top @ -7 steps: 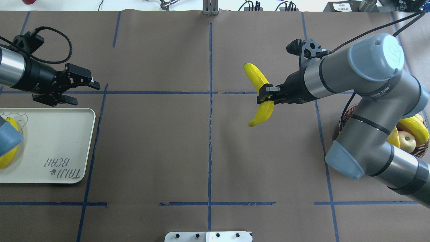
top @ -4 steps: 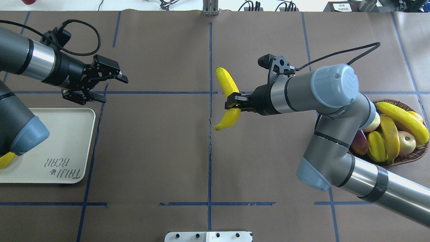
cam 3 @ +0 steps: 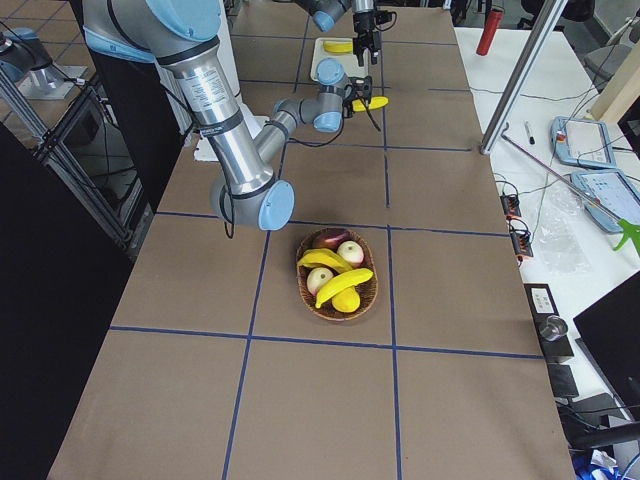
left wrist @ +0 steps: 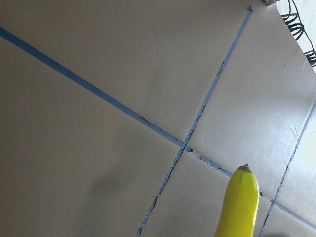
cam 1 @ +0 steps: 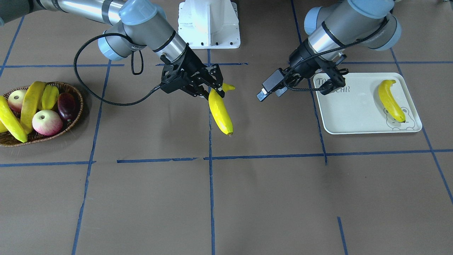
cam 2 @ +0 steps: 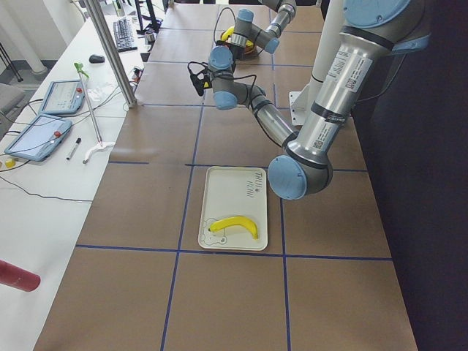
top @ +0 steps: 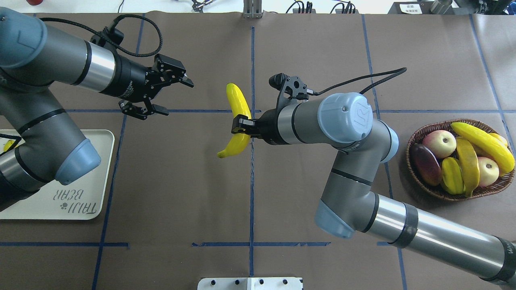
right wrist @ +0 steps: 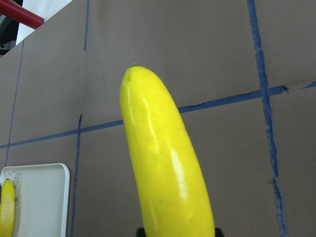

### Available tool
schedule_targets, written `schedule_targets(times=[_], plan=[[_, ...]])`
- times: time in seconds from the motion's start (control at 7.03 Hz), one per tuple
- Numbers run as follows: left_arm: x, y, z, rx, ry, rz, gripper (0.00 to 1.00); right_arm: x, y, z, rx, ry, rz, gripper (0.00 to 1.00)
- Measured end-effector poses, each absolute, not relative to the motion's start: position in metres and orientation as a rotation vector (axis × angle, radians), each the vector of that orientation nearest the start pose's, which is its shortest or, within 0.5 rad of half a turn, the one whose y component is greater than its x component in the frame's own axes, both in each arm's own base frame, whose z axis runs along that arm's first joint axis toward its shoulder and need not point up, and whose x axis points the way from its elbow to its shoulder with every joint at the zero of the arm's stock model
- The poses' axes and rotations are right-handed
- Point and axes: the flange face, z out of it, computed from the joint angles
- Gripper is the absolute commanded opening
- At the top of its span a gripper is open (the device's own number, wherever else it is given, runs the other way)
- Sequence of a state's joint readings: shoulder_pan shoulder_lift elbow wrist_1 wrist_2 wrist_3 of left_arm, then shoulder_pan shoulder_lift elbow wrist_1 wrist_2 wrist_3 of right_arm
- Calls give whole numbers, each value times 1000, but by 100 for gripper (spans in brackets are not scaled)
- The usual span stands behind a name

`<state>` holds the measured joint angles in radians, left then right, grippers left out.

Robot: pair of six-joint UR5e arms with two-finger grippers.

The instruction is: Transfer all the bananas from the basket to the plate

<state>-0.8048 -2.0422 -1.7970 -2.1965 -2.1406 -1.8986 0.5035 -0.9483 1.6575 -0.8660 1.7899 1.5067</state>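
As right jaws are pinching a banana [top: 236,100] mid-length above the surface [top: 181,181], left jaws are hanging spread nearby | plate [cam 1: 347,109] is holding one banana [cam 1: 389,99], basket [top: 463,196] others | step: likely handover — next, left jaws closing on its free end

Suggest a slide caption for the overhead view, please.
Right gripper holds a banana mid-table, facing the open left gripper; basket right, plate left.
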Motion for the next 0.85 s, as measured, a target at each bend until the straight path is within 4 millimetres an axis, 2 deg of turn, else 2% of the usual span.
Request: schedule_targets(times=[0.28, 0.85], plan=[[393, -490, 202, -164, 1365, -609, 100, -533, -402, 155, 220, -1424, 209, 5], [423, -478, 204, -181, 1347, -590, 100, -538, -397, 144, 218, -1439, 205, 5]])
